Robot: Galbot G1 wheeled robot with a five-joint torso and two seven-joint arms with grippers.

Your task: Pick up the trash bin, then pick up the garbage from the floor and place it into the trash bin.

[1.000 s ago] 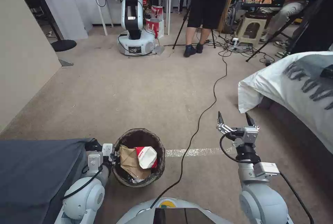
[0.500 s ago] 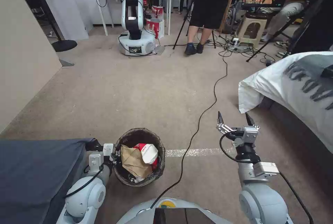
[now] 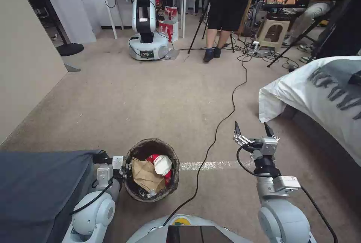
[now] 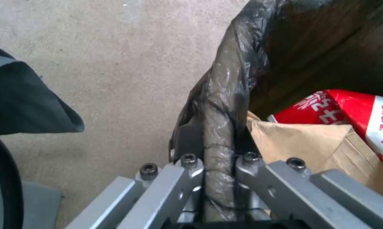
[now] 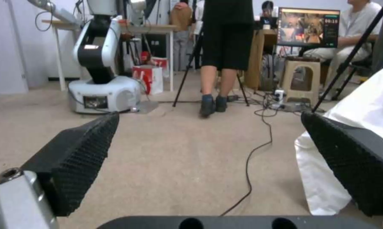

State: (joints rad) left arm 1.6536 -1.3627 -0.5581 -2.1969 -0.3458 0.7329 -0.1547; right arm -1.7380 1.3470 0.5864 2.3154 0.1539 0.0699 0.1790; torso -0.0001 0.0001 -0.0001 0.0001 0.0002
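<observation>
- Left gripper (image 3: 126, 167) is clamped on the near-left rim of the trash bin (image 3: 171, 183); the left wrist view shows its fingers (image 4: 187, 178) pinching the bag-covered lip from both sides — one finger outside the wall, one inside.
- Right gripper (image 3: 251, 129) hangs over bare carpet to the right of the bin, well apart from it, its two black fingers spread wide with nothing between them; in the right wrist view the ribbed pads (image 5: 83, 152) stand far apart.
- Inside the bin lie a crumpled brown paper bag (image 3: 144, 175) and a red-white paper cup (image 3: 161, 163), the cup resting against the bag's upper right side.
- The dark plastic liner (image 4: 225, 95) is folded over the rim, wrinkled and glossy.
- A black cable (image 3: 222, 117) runs across the carpet between the bin and the right arm — passing just beside the bin's right wall.
- A dark grey cloth-covered surface (image 3: 34, 186) sits to the left of the left arm.
- A white bedsheet (image 3: 312, 92) with a dark grey fringed throw on it lies to the right, beyond the right gripper.
</observation>
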